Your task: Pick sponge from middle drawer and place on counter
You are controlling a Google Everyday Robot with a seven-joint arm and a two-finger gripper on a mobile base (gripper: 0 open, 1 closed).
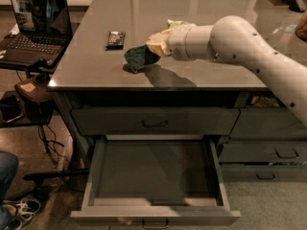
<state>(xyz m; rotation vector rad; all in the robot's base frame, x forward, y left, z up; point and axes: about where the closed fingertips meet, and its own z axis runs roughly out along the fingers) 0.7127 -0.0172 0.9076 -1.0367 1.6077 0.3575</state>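
Placing step now, by judgement the last one of the task. Reaches in from the right with the arm (pixel 240 37), low over the front part of the table (pixel 201 13). Keeps the gripper (pixel 152 49) near the front edge, pointing to the left. Grasps the sponge (pixel 137 58) with the fingers clenched on one end, dark green face toward the camera, tilted. Lower corner very close to the table surface or just touching it; cannot tell which, because of the shadow directly beside. Not lying flat, so not yet set down.

Below, the middle drawer (pixel 153 174) standing wide open, holding no sponge on its grey floor. Above it, the top drawer (pixel 154 121), closed. On the table also a small dark flat device (pixel 115 39), to the left of the sponge, near but apart. On the far left, beside the table, an open laptop (pixel 36 13) on a lower stand.

Next move, as a guess: lower a little to rest the sponge flat on the table, then spread the fingers and draw the gripper back and up without dragging the sponge along. Needs a free spot, and seems to have one: bare surface right under the sponge. Needs also some care with the front edge, quite near. Better to set down a bit inward, to avoid tipping the soft foam over toward the open drawer.
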